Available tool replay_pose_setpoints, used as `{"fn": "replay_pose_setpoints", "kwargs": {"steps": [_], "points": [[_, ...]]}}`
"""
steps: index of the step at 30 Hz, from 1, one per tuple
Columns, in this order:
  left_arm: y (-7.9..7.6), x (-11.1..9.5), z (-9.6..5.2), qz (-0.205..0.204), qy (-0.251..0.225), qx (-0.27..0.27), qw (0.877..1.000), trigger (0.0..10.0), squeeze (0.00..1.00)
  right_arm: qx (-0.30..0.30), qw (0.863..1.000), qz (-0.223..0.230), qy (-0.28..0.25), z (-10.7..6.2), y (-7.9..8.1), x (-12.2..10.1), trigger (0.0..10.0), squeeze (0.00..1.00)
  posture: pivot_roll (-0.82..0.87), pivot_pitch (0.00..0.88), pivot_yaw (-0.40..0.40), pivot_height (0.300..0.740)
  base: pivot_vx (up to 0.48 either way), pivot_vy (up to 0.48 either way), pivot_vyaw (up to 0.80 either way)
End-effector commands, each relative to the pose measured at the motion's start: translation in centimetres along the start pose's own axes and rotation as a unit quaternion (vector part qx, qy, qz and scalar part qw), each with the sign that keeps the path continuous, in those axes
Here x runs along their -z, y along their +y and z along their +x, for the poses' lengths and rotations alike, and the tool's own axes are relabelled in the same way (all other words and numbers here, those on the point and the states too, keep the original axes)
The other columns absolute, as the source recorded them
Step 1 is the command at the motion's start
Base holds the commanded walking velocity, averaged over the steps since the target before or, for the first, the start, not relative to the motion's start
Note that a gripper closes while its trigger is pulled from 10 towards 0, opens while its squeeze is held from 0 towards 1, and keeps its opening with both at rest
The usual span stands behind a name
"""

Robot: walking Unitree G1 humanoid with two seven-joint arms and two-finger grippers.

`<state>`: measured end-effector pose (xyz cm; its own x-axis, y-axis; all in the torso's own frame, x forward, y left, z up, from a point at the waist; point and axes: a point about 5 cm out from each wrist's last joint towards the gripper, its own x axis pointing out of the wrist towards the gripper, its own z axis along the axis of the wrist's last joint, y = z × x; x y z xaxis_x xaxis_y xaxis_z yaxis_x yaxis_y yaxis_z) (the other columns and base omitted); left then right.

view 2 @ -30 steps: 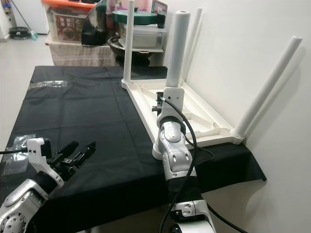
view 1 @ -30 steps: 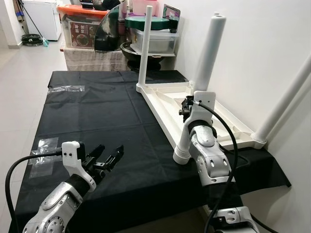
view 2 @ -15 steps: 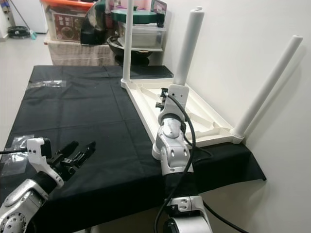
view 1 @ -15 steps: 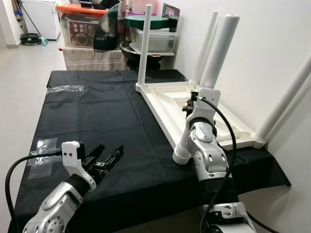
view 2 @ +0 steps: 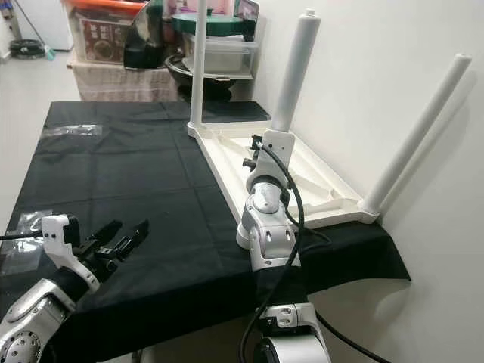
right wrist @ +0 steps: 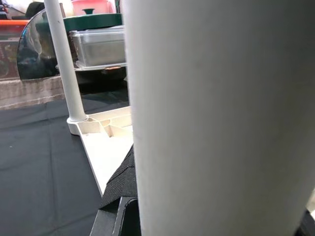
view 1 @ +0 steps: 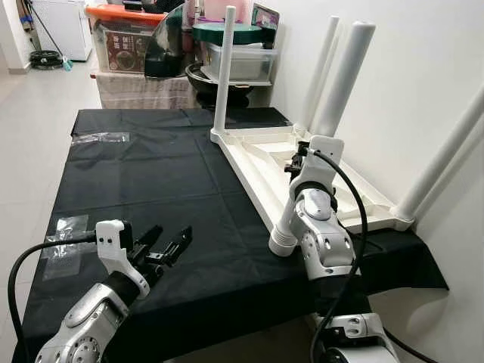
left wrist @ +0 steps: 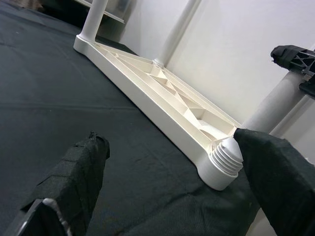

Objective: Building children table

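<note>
Black cloth (view 1: 151, 181) covers the tabletop, with clear tape patches (view 1: 62, 225) near its left edge. Low at the left, the left gripper (view 1: 168, 246) hovers just above the cloth with its jaws spread apart and nothing between them; its wrist view looks between the two padded fingers (left wrist: 74, 182) toward the table's threaded near socket. To the right lies the white children's table (view 1: 302, 170), upside down on the cloth along the wall, its ribbed underside facing up. Thin white legs stand up from it at the far left corner (view 1: 224, 68), the far right corner (view 1: 321, 60) and the near right corner (view 1: 446, 151). At the near left corner the right gripper (view 1: 296, 160) holds a thicker white leg (view 1: 344, 79), which leans up toward the wall; its jaws are closed around that leg, which shows as a broad white column close up in the right wrist view (right wrist: 216, 118). Behind the tabletop, storage boxes and a metal tray (view 1: 238, 60) are stacked.
</note>
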<state>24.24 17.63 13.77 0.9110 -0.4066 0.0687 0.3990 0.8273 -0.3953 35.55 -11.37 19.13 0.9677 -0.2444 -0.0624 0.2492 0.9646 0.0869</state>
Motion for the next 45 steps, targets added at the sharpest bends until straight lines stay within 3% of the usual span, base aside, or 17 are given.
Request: {"fn": "replay_pose_setpoints", "kwargs": {"steps": [1, 2, 3, 15, 36, 45], "points": [[0.1, 0.3, 0.0, 0.003, 0.003, -0.004, 1.000, 10.0, 0.00, 0.021, 0.984, -0.035, 0.172, -0.8, -1.2, 7.4, 0.0, 0.00, 0.01, 0.000, -0.116, 0.740, 0.000, 0.000, 0.00], [0.1, 0.2, 0.0, 0.003, 0.003, -0.003, 1.000, 10.0, 0.00, 0.017, 0.984, -0.035, 0.173, -0.8, -1.2, 7.4, 0.0, 0.00, 0.01, 0.000, -0.116, 0.740, 0.000, 0.000, 0.00], [0.1, 0.3, 0.0, 0.003, 0.003, -0.003, 1.000, 10.0, 0.00, 0.005, 0.985, -0.034, 0.169, -0.7, -0.9, 7.0, 10.0, 0.00, 0.01, 0.000, -0.116, 0.740, 0.000, 0.000, 0.00], [0.1, 0.3, 0.1, 0.003, 0.003, -0.001, 1.000, 10.0, 0.00, 0.002, 0.990, -0.025, 0.140, -0.4, -1.0, 4.8, 10.0, 0.00, 0.01, 0.000, -0.116, 0.740, 0.000, 0.000, 0.00], [0.2, 0.3, 0.1, 0.006, 0.006, 0.001, 1.000, 10.0, 0.00, 0.005, 0.994, 0.016, 0.104, -1.5, -1.3, 3.6, 10.0, 0.00, 0.01, 0.000, -0.103, 0.740, 0.000, 0.000, 0.00], [0.3, 0.3, 0.1, 0.006, 0.006, 0.001, 1.000, 10.0, 0.00, -0.007, 0.997, 0.009, 0.076, -2.0, -1.0, 2.8, 10.0, 0.00, 0.01, 0.000, -0.099, 0.740, 0.000, 0.000, 0.00]]}}
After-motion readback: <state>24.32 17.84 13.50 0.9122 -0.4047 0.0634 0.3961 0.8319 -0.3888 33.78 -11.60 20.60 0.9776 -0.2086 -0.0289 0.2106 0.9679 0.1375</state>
